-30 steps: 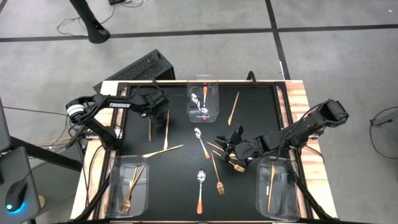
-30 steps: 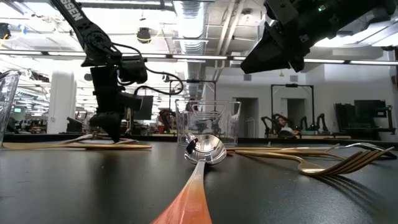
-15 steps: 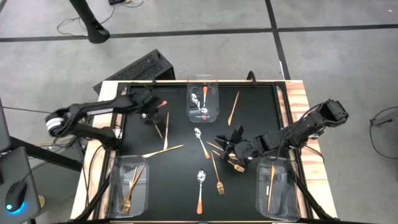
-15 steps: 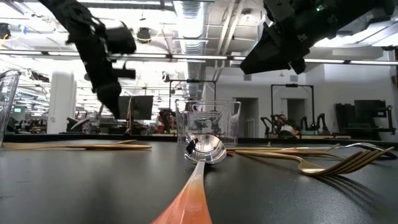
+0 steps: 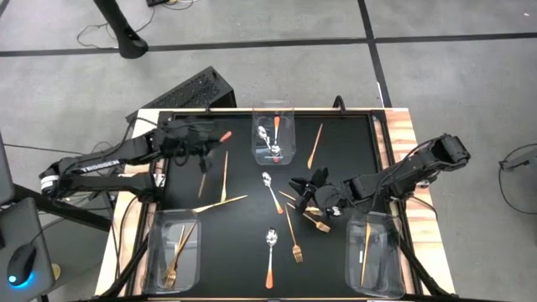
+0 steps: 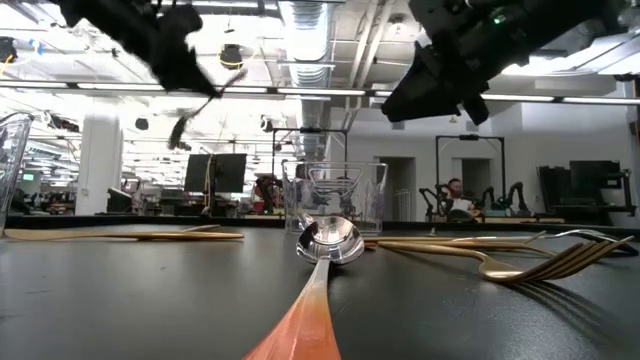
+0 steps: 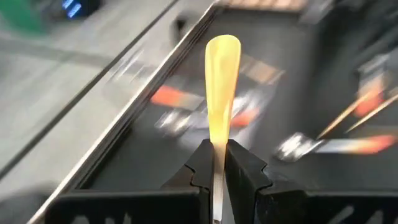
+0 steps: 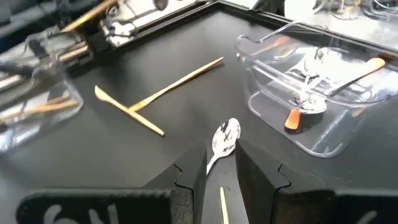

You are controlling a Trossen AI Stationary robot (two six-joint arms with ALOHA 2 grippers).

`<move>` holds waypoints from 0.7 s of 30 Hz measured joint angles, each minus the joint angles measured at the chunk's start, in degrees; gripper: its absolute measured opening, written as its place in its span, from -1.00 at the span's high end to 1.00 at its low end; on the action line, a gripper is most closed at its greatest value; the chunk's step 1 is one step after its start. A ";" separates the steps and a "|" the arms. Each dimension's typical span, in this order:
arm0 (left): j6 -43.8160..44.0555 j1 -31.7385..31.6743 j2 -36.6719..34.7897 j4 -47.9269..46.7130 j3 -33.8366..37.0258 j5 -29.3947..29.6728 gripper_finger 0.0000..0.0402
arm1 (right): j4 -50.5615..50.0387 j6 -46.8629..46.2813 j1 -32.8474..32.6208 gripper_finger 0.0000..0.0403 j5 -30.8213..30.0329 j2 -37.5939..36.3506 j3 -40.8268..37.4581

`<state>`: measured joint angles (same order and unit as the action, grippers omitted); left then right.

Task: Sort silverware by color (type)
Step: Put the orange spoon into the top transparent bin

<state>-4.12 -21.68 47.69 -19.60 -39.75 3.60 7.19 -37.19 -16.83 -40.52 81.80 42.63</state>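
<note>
Left gripper (image 5: 204, 153): hanging above the far left part of the surface (image 5: 243, 243), clenching a gold utensil whose end is sticking out past the fingers (image 7: 245, 174) in the left wrist view.
Right gripper (image 5: 306, 191): hovering over the right middle of the surface, above a cluster of gold utensils (image 5: 312, 216); its fingers (image 8: 258, 171) are standing slightly apart with nothing between them.
Far bin (image 5: 274, 137): sitting at the far middle edge, holding spoons with silver bowls and orange-red handles (image 8: 305, 102).
Near left bin (image 5: 174, 247): holding a gold fork (image 5: 174, 260).
Near right bin (image 5: 373, 252): holding 1 thin gold stick (image 5: 365, 245).
Loose spoons: 1 (image 5: 271, 193) lying at the centre of the surface, another (image 5: 270, 256) lying near the front edge, its bowl (image 6: 328, 240) filling the middle of the low view.
Loose fork (image 5: 294, 239): lying just right of the front spoon.
Gold sticks: 1 (image 5: 315, 144) lying right of the far bin, 2 crossing (image 5: 222, 189) on the left half.
</note>
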 joint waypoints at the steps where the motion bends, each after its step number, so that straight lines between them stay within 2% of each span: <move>1: 0.81 1.07 -0.33 3.50 0.63 -2.08 0.95 | 0.53 -0.20 0.28 0.46 0.01 0.02 0.00; 5: 3.35 5.77 0.06 16.51 4.05 -8.80 0.95 | 3.74 2.15 0.80 0.41 0.03 0.00 0.00; 8: 3.18 9.09 1.49 23.47 6.48 -9.25 0.95 | 5.44 3.97 0.76 0.33 0.08 0.01 0.00; 12: -0.90 12.18 3.54 26.00 8.69 -4.95 0.95 | 5.49 4.04 0.76 0.23 0.33 0.02 0.00; 17: -3.65 13.90 6.57 36.68 15.59 5.69 0.95 | 5.37 3.19 0.69 0.19 2.58 0.02 0.00; 19: 0.05 14.13 8.55 45.10 19.06 5.95 0.95 | 5.41 2.76 0.69 0.19 2.89 0.02 0.00; 21: 3.48 14.50 10.63 56.92 21.91 1.24 0.95 | 5.62 2.71 0.69 0.20 2.91 0.02 0.00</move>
<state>-0.64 -7.18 58.32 37.32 -17.84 4.85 12.81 -34.48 -16.14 -37.60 81.82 42.63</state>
